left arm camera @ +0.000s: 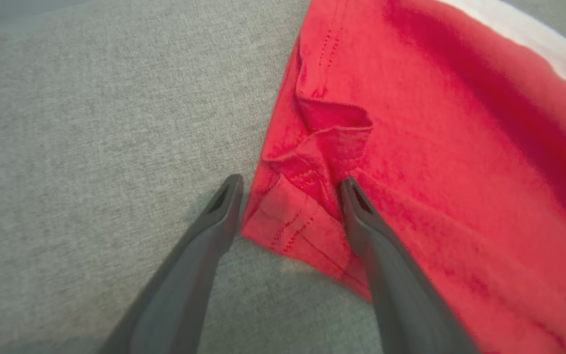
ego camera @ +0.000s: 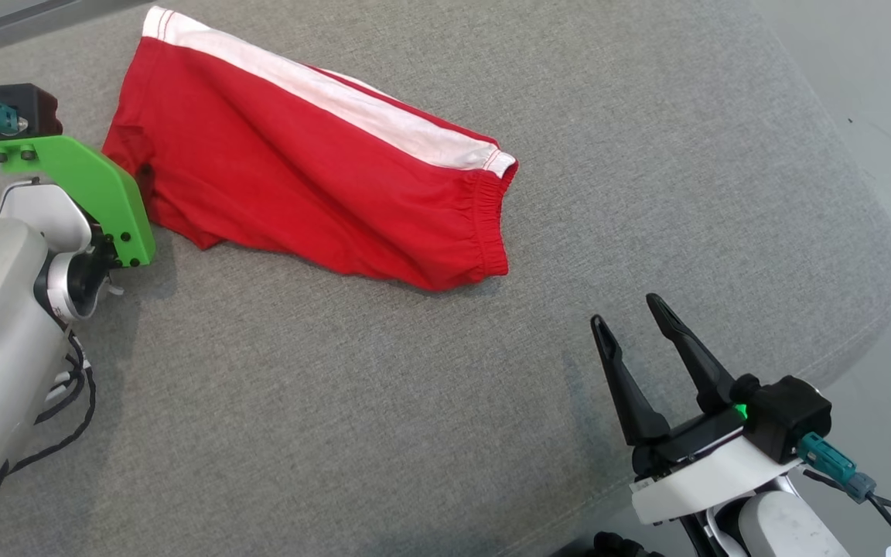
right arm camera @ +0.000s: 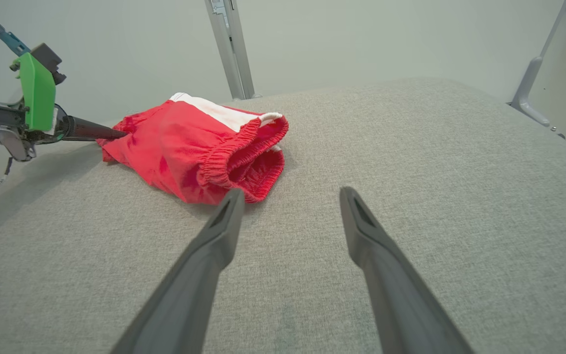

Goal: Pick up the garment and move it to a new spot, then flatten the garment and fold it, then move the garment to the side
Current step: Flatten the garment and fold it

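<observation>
The garment (ego camera: 298,178) is a pair of red shorts with a white side stripe and an elastic waistband, lying rumpled on the grey padded table (ego camera: 337,402). My left gripper (left arm camera: 290,184) is open at the garment's (left arm camera: 435,147) left end. A crumpled hem corner lies between its jaws: one finger is on the cloth, the other on the bare table. My right gripper (ego camera: 627,311) is open and holds nothing. It hovers near the table's front right, short of the waistband end of the garment (right arm camera: 189,147). From the right wrist, the left gripper (right arm camera: 111,132) shows touching the far end.
The table's rounded edge (ego camera: 890,255) runs down the right, with pale floor (ego camera: 879,77) beyond. A metal post (right arm camera: 231,49) stands behind the table and a grey bracket (right arm camera: 528,93) at the far right. Bare grey surface lies in front of and right of the garment.
</observation>
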`<state>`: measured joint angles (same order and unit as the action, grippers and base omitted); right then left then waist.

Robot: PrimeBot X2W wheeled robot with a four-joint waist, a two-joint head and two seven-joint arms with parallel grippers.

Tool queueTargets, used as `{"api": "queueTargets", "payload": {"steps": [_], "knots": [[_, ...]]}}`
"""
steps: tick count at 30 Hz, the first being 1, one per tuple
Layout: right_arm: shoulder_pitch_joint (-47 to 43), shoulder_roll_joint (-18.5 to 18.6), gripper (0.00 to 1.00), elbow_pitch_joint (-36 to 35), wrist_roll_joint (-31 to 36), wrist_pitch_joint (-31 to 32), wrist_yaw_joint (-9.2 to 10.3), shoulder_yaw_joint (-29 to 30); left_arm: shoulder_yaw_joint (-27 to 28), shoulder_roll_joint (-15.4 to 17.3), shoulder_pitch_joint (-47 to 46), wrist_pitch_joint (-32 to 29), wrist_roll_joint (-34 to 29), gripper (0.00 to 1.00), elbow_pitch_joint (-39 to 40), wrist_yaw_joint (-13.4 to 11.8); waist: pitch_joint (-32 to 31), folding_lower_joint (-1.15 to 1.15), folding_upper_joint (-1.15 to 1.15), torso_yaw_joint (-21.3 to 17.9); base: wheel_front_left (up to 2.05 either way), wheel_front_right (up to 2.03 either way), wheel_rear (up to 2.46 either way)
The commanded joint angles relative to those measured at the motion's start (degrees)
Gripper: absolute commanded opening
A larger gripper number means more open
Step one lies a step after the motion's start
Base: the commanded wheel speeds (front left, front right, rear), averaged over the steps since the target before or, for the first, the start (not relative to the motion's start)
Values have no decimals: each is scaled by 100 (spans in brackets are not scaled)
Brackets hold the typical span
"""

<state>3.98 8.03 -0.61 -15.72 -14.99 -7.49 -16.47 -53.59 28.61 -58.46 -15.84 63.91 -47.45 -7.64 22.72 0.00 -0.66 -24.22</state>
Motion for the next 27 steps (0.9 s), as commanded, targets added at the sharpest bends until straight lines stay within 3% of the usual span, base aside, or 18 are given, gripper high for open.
{"api": "queueTargets", "payload": {"steps": [1, 2, 3, 4, 5, 14, 27], "knots": [[55, -23, 100, 4, 18, -23, -1, 7, -62, 45, 94, -158, 9, 100, -108, -11, 17, 0, 66, -21, 0, 0, 0], [50, -33, 100, -10, 11, -24, -1, 24, -82, 42, 108, -204, 21, 100, -121, 14, 21, 0, 66, -19, 0, 0, 0], [38, -39, 100, -21, 7, -25, -1, 45, -65, 32, 119, -213, 51, 45, -122, 25, 25, 0, 66, -10, 0, 0, 0], [18, -48, 100, -31, 8, -25, -1, 67, -43, 11, 141, -234, 89, 5, -115, 43, 26, 0, 66, 6, 0, 0, 0], [-5, -58, 100, -36, 13, -25, -1, 89, -51, -13, 185, -291, 129, 0, -100, 70, 24, 0, 66, 28, 0, 0, 0], [-192, -7, 100, 44, 98, -24, -1, 261, 395, -219, 738, 247, 667, 0, 242, 180, -333, 0, 66, 439, 0, 0, 0], [-593, 247, 100, 159, 500, -22, -1, 578, 668, -608, 2411, 2001, 803, 0, 1468, -238, -1132, 0, 66, 1545, 0, 0, 0]]}}
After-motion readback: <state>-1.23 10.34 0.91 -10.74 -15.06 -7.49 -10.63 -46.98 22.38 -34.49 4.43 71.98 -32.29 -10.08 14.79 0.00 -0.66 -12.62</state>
